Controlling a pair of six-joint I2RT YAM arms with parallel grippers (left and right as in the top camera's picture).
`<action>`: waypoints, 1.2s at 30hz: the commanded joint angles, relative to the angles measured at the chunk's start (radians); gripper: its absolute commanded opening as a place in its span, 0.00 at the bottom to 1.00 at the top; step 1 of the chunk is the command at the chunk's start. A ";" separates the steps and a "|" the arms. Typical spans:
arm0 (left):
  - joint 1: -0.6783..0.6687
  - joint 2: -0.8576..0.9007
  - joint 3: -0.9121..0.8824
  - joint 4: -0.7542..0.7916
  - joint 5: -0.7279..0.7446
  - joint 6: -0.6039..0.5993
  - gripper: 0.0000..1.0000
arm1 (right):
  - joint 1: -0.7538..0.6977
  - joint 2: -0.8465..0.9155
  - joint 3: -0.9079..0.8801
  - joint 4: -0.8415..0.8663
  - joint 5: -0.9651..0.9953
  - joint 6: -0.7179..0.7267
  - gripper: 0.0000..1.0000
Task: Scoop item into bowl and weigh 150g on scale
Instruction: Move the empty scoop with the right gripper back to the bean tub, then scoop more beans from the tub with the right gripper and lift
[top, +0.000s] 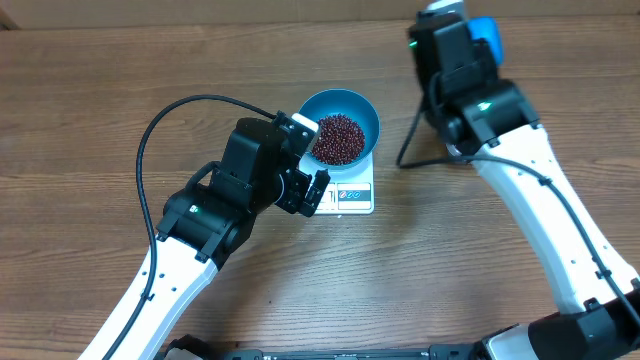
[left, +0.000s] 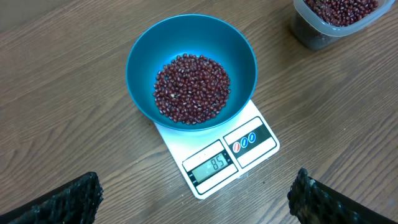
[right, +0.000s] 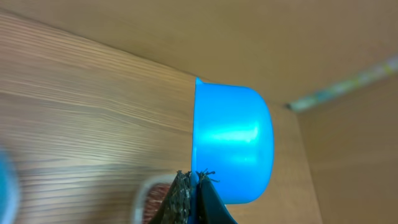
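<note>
The blue bowl (top: 371, 118) stands on the white scale (top: 352, 197) at mid-table, with a heap of dark red-brown beans (top: 338, 138) in it. In the left wrist view the bowl (left: 142, 59) and its beans (left: 191, 87) sit on the scale (left: 252, 138), whose display reads 85. My left gripper (top: 312, 168) hovers just left of the scale, open and holding nothing (left: 196, 188). At the back right, my right gripper (top: 470, 32) is raised and shut (right: 196, 178) on the handle of a small blue scoop (right: 233, 140).
A clear plastic tub (left: 320, 28) of more beans stands to the right beyond the bowl; in the right wrist view it is a blur below the scoop. A black cable (top: 160, 125) loops over the table at left. Another cable (top: 415, 140) hangs by the right arm.
</note>
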 joint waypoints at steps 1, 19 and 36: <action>0.004 0.001 -0.005 0.001 0.014 -0.014 1.00 | -0.102 -0.023 0.035 -0.020 0.038 0.042 0.04; 0.004 0.001 -0.005 0.010 0.014 -0.014 0.99 | -0.281 0.097 -0.014 -0.153 -0.140 0.092 0.04; 0.004 0.001 -0.005 0.008 0.014 -0.014 1.00 | -0.281 0.205 -0.033 -0.186 -0.278 0.139 0.04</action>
